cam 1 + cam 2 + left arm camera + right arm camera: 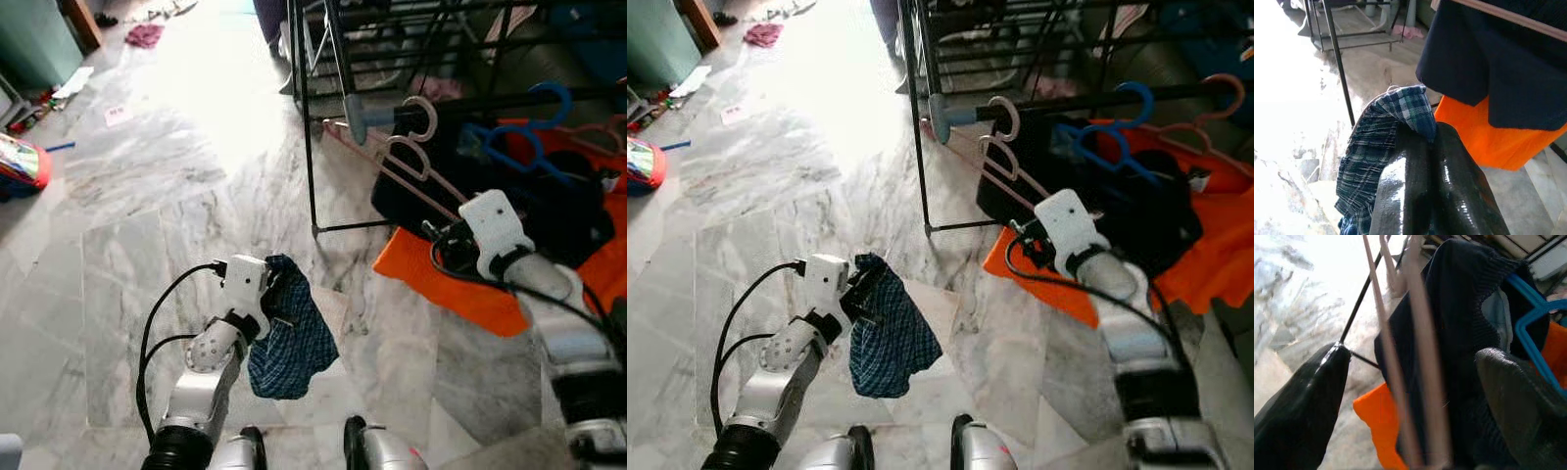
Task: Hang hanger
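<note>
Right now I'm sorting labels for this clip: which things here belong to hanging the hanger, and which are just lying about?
Job:
pink hanger on the rack rail
right end effector, open around the hanger's bars
left end effector, shut on checked cloth

Lying about:
blue hanger
dark garment
orange cloth
red cloth on the floor

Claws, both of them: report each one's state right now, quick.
Left claw: shut on the blue-green plaid cloth.
Right claw: open, its black fingers either side of the pale pink plastic hanger on the black metal rack rail.
</note>
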`<state>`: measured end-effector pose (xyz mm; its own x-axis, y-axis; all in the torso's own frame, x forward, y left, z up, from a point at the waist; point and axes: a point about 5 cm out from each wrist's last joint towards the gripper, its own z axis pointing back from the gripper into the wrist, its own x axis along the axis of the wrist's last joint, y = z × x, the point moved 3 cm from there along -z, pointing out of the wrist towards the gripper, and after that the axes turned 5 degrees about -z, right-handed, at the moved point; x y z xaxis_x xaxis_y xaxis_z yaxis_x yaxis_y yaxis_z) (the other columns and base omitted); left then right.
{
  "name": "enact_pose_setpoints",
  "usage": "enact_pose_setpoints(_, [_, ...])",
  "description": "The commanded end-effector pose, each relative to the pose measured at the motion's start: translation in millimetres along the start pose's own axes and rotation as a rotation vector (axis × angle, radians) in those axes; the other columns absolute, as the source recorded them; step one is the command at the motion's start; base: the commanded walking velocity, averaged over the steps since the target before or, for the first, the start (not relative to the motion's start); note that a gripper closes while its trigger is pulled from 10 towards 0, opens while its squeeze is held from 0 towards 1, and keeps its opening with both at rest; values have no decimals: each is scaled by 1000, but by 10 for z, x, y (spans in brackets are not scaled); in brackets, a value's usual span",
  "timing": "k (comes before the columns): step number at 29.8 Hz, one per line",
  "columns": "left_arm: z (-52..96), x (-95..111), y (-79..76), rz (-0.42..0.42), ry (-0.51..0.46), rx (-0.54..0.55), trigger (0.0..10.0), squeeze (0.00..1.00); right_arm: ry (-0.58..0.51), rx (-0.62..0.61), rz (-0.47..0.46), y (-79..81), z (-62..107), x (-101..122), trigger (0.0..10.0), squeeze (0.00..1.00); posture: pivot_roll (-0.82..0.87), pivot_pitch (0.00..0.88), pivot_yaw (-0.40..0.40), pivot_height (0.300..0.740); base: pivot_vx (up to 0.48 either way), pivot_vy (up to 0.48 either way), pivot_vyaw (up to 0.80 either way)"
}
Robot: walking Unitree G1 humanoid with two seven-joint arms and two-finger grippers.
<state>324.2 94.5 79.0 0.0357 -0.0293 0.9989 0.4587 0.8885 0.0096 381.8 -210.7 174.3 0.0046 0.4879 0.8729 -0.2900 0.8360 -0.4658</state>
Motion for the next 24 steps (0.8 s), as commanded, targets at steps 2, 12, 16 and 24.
enact_pose_setpoints(2, [54, -15, -1, -4, 18, -1, 10000, 0, 34, 50, 50, -39, -101, -7, 10000, 0, -104, 316, 32, 740, 0, 0, 0])
enact_pose_setpoints(12, [114, -38, 23, -14, 41, 6, 10000, 0, 39, 102, -47, 31, -357, 111, 10000, 0, -59, 313, 33, 740, 0, 0, 0])
enact_pose_setpoints(16, [127, -45, 51, -26, 54, 13, 10000, 0, 35, 97, -86, 51, -462, 205, 10000, 0, -46, 304, 33, 740, 0, 0, 0])
enact_pose_setpoints(24, [133, -46, 62, -30, 62, 21, 10000, 0, 29, 10, -124, -15, -531, 259, 10000, 0, -37, 294, 34, 740, 0, 0, 0])
